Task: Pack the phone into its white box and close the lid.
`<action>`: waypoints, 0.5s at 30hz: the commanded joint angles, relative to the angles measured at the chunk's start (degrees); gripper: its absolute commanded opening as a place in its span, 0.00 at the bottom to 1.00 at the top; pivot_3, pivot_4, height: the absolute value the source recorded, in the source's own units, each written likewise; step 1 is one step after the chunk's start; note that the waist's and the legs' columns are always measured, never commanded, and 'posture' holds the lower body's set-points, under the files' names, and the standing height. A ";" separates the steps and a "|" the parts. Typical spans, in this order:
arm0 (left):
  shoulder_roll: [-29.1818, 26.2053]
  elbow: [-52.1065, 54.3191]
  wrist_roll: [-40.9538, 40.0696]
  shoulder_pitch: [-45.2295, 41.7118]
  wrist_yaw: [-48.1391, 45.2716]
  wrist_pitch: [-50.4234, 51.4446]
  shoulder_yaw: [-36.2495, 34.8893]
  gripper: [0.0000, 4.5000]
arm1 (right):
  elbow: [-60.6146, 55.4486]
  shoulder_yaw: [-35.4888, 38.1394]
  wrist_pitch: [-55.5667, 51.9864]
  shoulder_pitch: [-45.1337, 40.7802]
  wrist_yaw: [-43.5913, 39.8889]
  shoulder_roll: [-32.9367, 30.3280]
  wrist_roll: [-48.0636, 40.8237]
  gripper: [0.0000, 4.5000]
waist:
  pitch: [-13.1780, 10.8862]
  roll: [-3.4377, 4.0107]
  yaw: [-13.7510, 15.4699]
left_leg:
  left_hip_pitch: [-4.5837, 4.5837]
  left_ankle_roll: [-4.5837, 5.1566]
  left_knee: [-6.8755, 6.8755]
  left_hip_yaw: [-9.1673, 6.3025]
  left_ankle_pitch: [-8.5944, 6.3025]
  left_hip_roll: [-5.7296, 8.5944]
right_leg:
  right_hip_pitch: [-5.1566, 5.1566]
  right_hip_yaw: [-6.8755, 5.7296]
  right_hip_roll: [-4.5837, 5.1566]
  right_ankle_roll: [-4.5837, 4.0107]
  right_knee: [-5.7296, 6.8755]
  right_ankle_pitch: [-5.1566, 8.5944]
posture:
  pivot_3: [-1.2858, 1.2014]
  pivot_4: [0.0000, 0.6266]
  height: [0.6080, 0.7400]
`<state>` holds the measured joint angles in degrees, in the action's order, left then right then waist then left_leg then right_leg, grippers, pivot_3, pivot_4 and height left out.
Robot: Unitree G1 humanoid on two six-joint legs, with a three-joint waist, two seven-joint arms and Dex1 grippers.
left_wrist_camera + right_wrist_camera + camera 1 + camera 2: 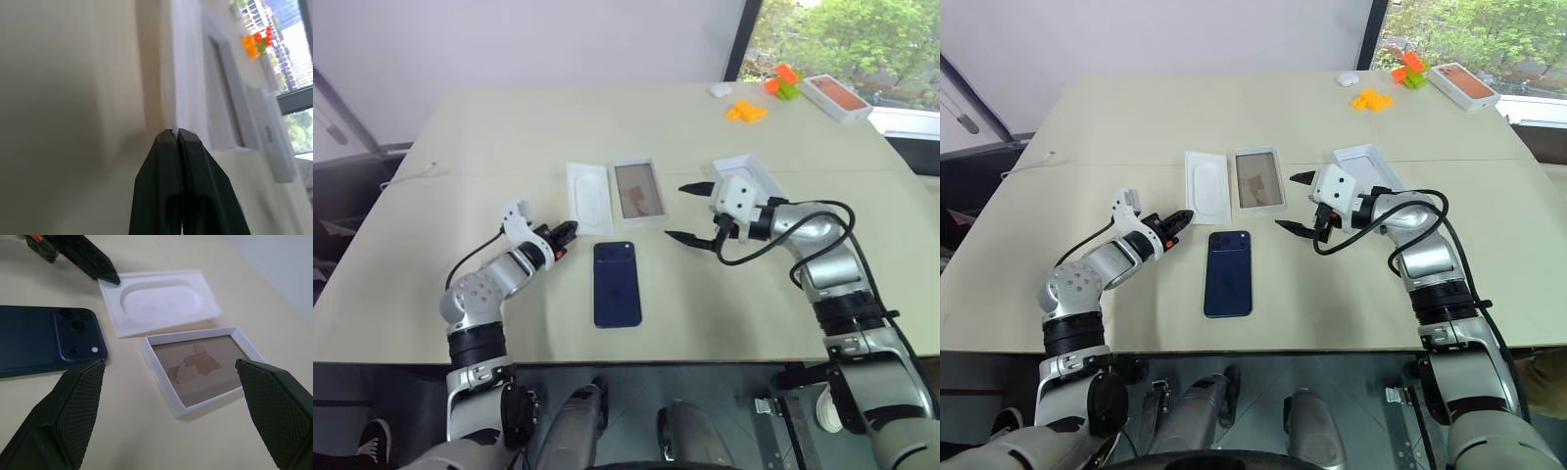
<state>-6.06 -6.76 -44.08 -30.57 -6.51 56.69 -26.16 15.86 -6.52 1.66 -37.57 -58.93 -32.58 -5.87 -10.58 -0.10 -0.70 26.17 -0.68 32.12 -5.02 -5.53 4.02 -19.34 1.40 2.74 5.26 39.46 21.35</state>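
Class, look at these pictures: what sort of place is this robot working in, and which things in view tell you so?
Probably an indoor lab or office: a wide beige table, a window onto trees, and test props such as orange blocks.

Both eye views look down and forward over the table (460,127) from the head. Each wrist view looks low along its own fingers, close up. All share the tray (161,301) at twelve o'clock.
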 commanded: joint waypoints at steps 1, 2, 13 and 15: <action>-0.35 0.06 -0.73 0.09 0.07 -0.90 -0.30 0.01 | -2.55 1.11 0.08 -0.49 0.33 -0.46 -0.83 1.00 | 0.00 0.00 0.00 | 0.00 0.00 0.00 0.00 0.00 0.00 | 0.00 0.00 0.00 0.00 0.00 0.00 | 0.52 0.24 1.00; -0.27 0.13 -1.08 0.18 -0.06 -0.96 -0.46 0.01 | -2.59 1.07 0.15 -0.54 0.36 -0.48 -0.76 1.00 | 0.00 0.00 -0.01 | 0.00 0.00 0.00 0.01 0.00 0.00 | 0.00 0.00 0.00 0.00 0.00 0.00 | 0.52 0.24 1.00; -0.56 3.15 -13.72 -0.62 4.56 1.98 -9.08 0.01 | 0.37 1.55 0.70 -1.30 0.88 -1.79 0.25 1.00 | -0.02 -0.03 -0.05 | 0.01 0.00 -0.03 -0.01 0.00 0.00 | -0.01 0.00 0.01 0.00 -0.04 0.00 | 0.52 0.24 1.00; 0.70 3.54 -17.83 -2.19 7.33 3.14 -10.04 0.01 | 1.11 1.80 0.92 -1.54 1.31 -1.58 -0.05 1.00 | -0.04 -0.06 0.02 | 0.01 0.00 -0.03 -0.01 0.00 0.00 | -0.01 0.00 0.01 0.00 -0.06 0.00 | 0.52 0.24 1.00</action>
<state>-6.01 -5.89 -57.56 -30.28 -0.87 59.03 -35.53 17.38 -6.19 1.67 -37.62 -58.36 -33.89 -5.74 -10.62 -0.16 -0.68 26.19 -0.68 32.10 -5.04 -5.53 4.02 -19.34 1.40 2.75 5.26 39.40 21.35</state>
